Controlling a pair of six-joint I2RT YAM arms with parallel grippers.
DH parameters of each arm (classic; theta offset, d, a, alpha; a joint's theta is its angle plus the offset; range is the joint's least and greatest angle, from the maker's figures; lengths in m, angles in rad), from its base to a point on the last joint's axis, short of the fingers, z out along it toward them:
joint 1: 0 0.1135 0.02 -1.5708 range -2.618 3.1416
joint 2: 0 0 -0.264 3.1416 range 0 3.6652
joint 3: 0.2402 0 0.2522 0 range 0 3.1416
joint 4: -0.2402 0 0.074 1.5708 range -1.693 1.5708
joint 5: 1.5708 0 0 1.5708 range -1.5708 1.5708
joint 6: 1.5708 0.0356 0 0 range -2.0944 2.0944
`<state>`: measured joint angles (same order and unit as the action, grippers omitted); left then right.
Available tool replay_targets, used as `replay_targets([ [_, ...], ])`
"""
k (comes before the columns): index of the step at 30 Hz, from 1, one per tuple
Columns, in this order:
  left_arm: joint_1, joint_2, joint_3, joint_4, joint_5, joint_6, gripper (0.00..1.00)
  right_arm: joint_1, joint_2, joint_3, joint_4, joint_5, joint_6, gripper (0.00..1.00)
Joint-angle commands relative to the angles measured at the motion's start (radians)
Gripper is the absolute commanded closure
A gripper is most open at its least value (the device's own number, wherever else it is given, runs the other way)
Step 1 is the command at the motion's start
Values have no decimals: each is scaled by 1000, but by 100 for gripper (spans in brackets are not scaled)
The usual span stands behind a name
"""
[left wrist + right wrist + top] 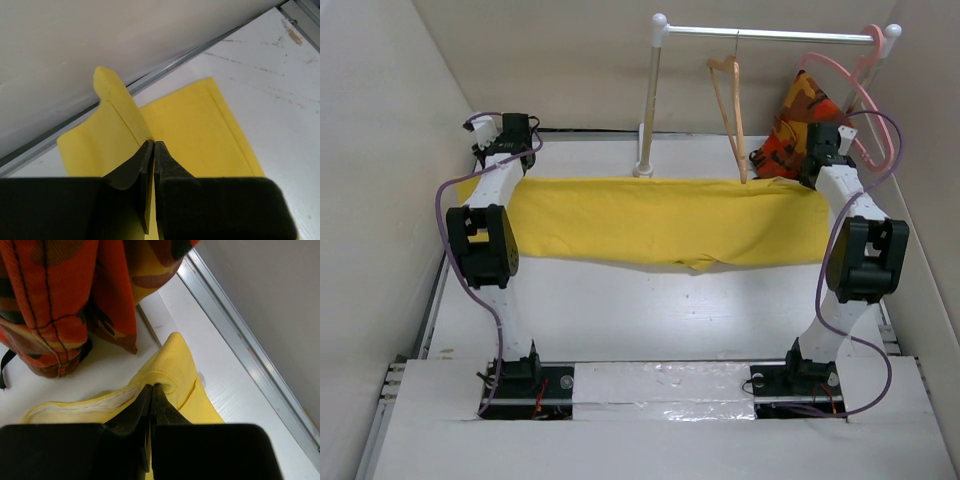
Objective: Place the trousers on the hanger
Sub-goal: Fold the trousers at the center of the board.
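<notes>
The yellow trousers (660, 222) are stretched as a wide band between my two grippers, the held edge raised and the near edge resting on the table. My left gripper (492, 165) is shut on the cloth at the band's left end; the left wrist view shows its jaws (153, 144) pinching a hem fold of the trousers (200, 130). My right gripper (817, 172) is shut on the right end; the right wrist view shows its jaws (151, 386) pinching the waistband of the trousers (175, 360). The tan wooden hanger (728, 110) hangs by its hook from the rail, just behind the band's right part.
A white clothes rail (770, 35) on a post (648, 110) stands at the back. A camouflage garment (800, 120) on a pink hanger (855, 85) hangs at its right end, close to my right gripper, and fills the upper left of the right wrist view (65, 295). Walls enclose both sides.
</notes>
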<state>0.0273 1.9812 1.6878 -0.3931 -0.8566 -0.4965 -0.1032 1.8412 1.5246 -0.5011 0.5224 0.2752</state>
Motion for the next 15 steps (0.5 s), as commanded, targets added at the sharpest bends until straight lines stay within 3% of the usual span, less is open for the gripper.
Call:
replay_targets([
  [1,-3,71,134,-3,-97,48,100,-7,36,45,65,67,-13,100],
  [3,-15,96,150,65,-99,84,96,-7,46,45,65,70,4,100],
  [5,-24,122,171,82,-66,108,70,2,53,37,72,68,27,95],
  [6,-24,128,179,79,-53,108,61,14,56,32,73,61,36,72],
  [7,-24,133,181,76,-53,105,48,14,59,34,69,38,70,59],
  [9,-24,120,161,85,-50,110,42,23,50,16,75,-2,100,28],
  [12,-24,53,80,127,-21,108,40,66,-21,-36,122,-41,177,7],
  [15,-24,-39,-20,120,5,60,40,89,-153,-161,194,-71,246,6],
])
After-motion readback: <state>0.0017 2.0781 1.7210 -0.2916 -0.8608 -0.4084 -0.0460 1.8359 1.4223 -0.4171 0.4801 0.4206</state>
